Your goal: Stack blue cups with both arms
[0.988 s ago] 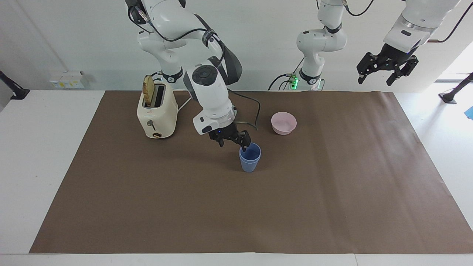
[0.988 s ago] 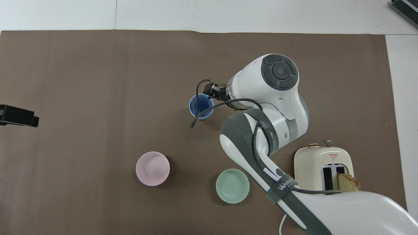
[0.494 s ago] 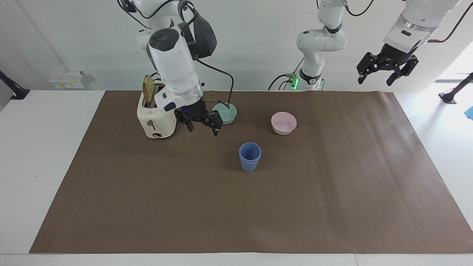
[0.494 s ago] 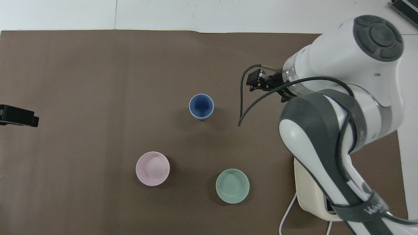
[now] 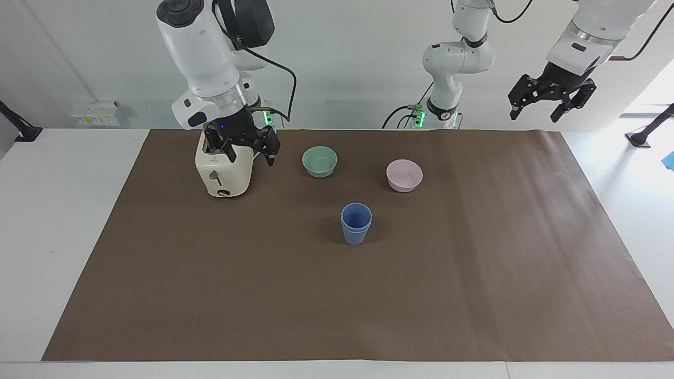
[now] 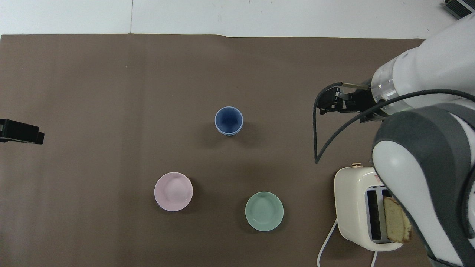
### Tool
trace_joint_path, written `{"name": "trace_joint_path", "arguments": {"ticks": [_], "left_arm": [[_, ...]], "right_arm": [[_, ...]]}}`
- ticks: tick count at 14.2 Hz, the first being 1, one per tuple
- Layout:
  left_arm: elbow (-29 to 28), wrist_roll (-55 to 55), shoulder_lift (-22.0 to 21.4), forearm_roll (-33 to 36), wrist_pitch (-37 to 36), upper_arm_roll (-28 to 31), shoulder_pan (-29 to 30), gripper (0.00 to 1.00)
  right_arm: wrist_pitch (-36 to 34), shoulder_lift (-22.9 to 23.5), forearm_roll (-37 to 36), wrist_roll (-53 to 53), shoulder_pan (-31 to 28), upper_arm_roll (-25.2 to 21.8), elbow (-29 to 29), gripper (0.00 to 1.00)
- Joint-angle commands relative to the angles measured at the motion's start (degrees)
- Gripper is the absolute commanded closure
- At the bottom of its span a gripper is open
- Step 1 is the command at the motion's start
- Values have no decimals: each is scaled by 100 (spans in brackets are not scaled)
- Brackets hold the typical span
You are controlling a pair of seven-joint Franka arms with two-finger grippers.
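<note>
Standing nested one inside the other, the blue cups [image 5: 356,223] sit upright on the brown surface [image 5: 474,273], farther from the robots than the green bowl [image 5: 319,161]; the right gripper [image 5: 246,150] hangs beside the toaster [image 5: 224,171], jaws spread and empty; the left gripper [image 5: 551,101] waits raised, jaws apart, holding nothing.

The right gripper [image 5: 246,150] has left the blue cups [image 5: 356,223], where 1 fingertip reached into the top cup's mouth at the middle of the facing frame. It has risen and swung toward the upper left of that frame, jaws open and empty, beside the toaster [image 5: 224,171]. The green bowl [image 5: 319,161], hidden before by the arm, now shows in that view.
</note>
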Motion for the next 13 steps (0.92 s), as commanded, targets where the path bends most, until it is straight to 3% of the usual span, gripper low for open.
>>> {"name": "trace_joint_path", "arguments": {"ticks": [1, 6, 13], "left_arm": [[-63, -29, -105, -61, -64, -12, 41, 0], [-63, -29, -105, -61, -64, -12, 41, 0], [-63, -29, -105, -61, -64, -12, 41, 0]], "right_arm": [[-172, -211, -336, -746, -65, -23, -36, 0], [-252, -510, -451, -1776, -74, -602, -54, 0], [-269, -765, -319, -1821, -127, -902, -475, 0]]}}
